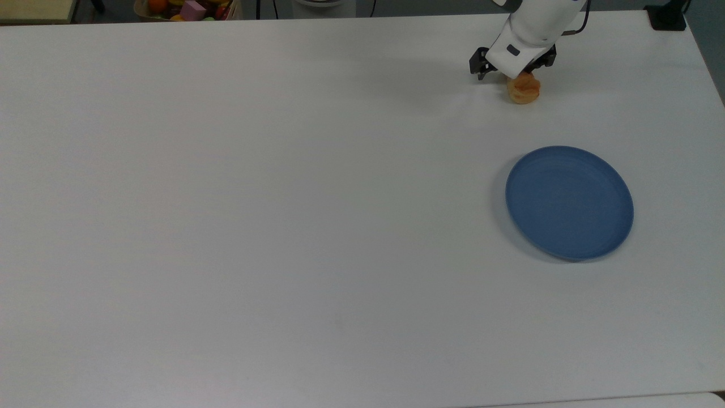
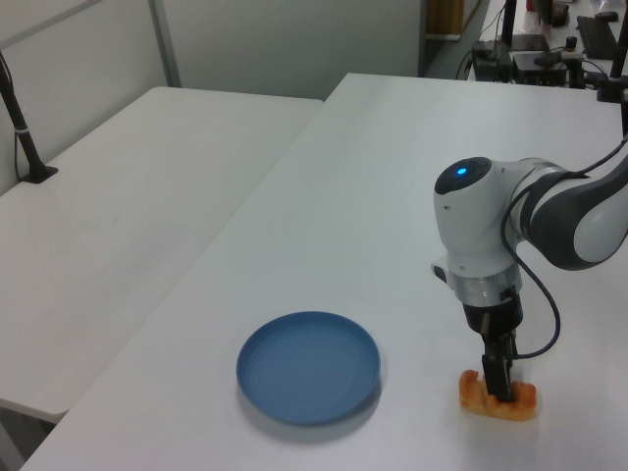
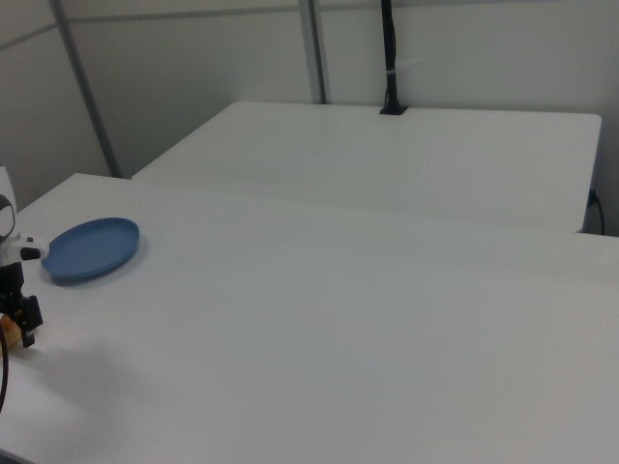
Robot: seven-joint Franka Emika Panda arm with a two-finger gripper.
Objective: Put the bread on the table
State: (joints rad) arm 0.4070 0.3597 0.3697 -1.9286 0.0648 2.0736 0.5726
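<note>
In the top view, the small golden-orange braided pastry roll (image 1: 524, 90) sits on the large plain white counter (image 1: 283, 198) near the top view's upper right, well apart from the round blue plate (image 1: 569, 202) lying below it. The robot arm's black two-finger claw (image 1: 512, 71) is directly over the roll's far edge, with dark finger parts showing on either side of the white wrist, which suggests the fingers are spread wider than the roll. In the left view, the roll (image 2: 499, 395) appears to rest flat on the counter (image 2: 324, 196) to the left view's right of the plate (image 2: 308, 366), and the claw (image 2: 498, 378) reaches straight down onto its middle; I cannot tell here whether the fingers are pinching it or merely flank it. In the right view, the claw (image 3: 21, 311) hangs at the right view's far left edge with a sliver of orange bread (image 3: 9, 331) beside it, and the plate (image 3: 91, 248) lies behind. The release step seems to be in hand: doing it well likely means parting the fingers fully, then lifting straight up so neither pad drags or tips the soft roll.
</note>
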